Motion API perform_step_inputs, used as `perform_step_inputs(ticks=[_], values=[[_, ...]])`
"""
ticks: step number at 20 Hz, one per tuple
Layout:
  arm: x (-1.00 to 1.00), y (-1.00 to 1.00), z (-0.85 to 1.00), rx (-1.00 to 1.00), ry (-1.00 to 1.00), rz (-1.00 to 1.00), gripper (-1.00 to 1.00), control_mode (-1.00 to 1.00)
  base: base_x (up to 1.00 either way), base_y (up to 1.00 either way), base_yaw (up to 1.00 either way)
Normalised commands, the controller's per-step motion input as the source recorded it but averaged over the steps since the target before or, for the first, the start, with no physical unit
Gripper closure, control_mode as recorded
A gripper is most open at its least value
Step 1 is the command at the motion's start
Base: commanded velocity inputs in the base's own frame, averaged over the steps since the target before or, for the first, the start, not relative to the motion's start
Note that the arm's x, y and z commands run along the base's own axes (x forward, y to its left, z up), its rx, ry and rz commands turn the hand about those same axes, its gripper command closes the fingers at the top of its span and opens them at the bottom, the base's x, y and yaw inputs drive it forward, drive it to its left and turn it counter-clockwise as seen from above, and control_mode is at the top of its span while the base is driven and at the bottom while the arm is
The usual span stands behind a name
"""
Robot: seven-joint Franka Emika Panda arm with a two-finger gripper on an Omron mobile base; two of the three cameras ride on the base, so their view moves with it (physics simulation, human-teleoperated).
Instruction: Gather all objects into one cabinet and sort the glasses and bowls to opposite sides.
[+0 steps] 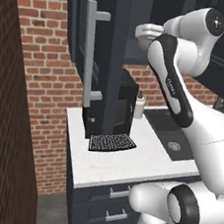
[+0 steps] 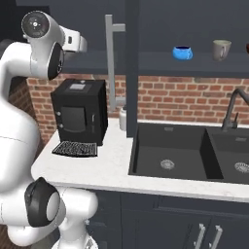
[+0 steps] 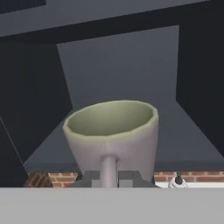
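At hand camera's foot: gripper (image 3: 109, 177) pinched tight on handle of grey-beige mug (image 3: 113, 133), upright, at cabinet (image 3: 118, 65) mouth. Arm raised high, elbow bent. Farther right on shelf (image 2: 194, 62): blue cup (image 2: 182, 52), second mug (image 2: 221, 49).

Grey-beige mug (image 3: 114, 135), greenish inside; blue cup (image 2: 182, 52); prob. red-brick wall (image 2: 185, 99).

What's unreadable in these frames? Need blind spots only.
- End effector, hand view: shut on the grey-beige handled mug by its handle; fingertips cut off by the bottom band.
- Same mug, left base view: mostly hidden behind the white arm.
- Something reddish at the right edge of the right base view, on the dark cabinet shelf: cut off, unidentifiable.
- White soap bottle: half hidden by the open slate-blue cabinet door.
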Motion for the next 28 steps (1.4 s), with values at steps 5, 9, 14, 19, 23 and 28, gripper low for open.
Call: perform_step_inputs(ticks=[5, 9, 14, 19, 23, 28], values=[[0.0, 0.0, 0.0, 0.0, 0.0, 0.0, 1.0, 1.0, -1.0, -0.05, -0.01], [0.0, 0.0, 0.0, 0.0, 0.0, 0.0, 1.0, 1.0, -1.0, -0.09, -0.02], [0.0, 0.0, 0.0, 0.0, 0.0, 0.0, 1.0, 1.0, -1.0, -0.21, -0.17], [0.0, 0.0, 0.0, 0.0, 0.0, 0.0, 1.0, 1.0, -0.91, -0.29, -0.38], [0.0, 0.0, 0.0, 0.0, 0.0, 0.0, 1.0, 1.0, -0.82, -0.23, -0.4], [0.0, 0.0, 0.0, 0.0, 0.0, 0.0, 1.0, 1.0, -0.14, -0.29, -0.1]])
